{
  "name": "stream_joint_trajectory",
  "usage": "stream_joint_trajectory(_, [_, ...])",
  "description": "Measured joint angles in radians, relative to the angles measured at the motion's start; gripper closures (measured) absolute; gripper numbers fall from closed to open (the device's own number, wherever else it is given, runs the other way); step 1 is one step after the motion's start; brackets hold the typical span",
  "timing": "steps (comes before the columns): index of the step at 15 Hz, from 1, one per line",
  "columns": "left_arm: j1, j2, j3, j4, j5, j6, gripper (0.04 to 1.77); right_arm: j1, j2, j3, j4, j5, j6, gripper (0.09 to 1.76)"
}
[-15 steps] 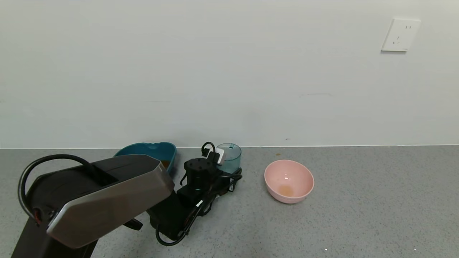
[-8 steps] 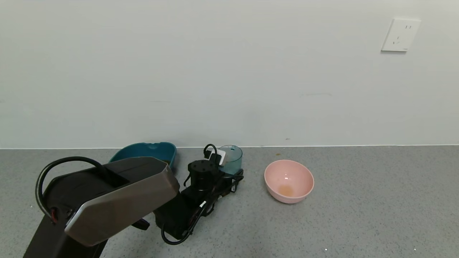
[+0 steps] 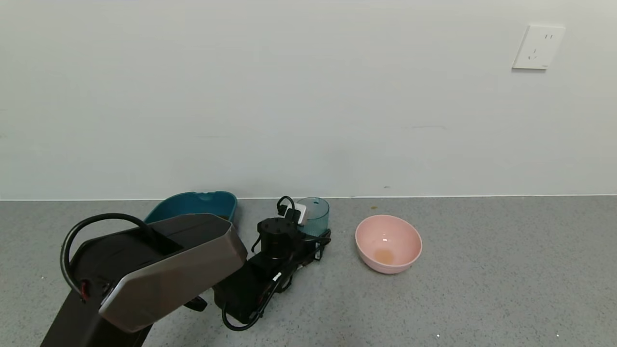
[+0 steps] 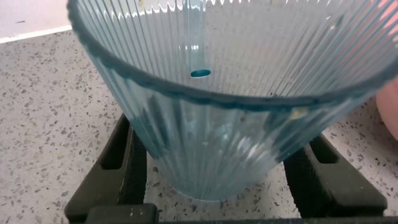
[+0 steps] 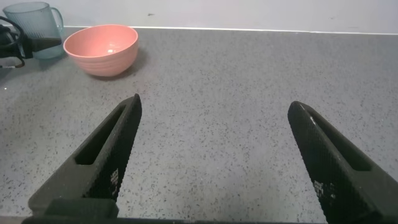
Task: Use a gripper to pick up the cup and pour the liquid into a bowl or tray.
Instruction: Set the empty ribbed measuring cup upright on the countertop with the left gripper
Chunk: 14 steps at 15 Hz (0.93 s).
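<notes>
Cup [image 3: 316, 215] shifted right w/ left pincer [image 4: 211, 180] clamped round it.

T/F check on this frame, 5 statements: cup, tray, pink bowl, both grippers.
1. The left gripper has its fingers on either side of the cup. True.
2. The cup is full of tea-coloured liquid. False: it looks empty in the left wrist view.
3. The pink bowl stands to the robot's right of the cup. True.
4. The right gripper is shut on the pink bowl. False: it is open over bare countertop, well short of the bowl.
5. The teal tray sits between the cup and the pink bowl. False: it is on the robot's left of the cup, partly hidden behind the left arm.
</notes>
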Motion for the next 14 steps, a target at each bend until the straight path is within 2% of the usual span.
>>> stream_joint_trajectory(14, [-0.001,0.014,-0.007,-0.003,0.006,-0.007,0.56,0.000,0.000,0.000,0.000,0.000,0.000,0.14])
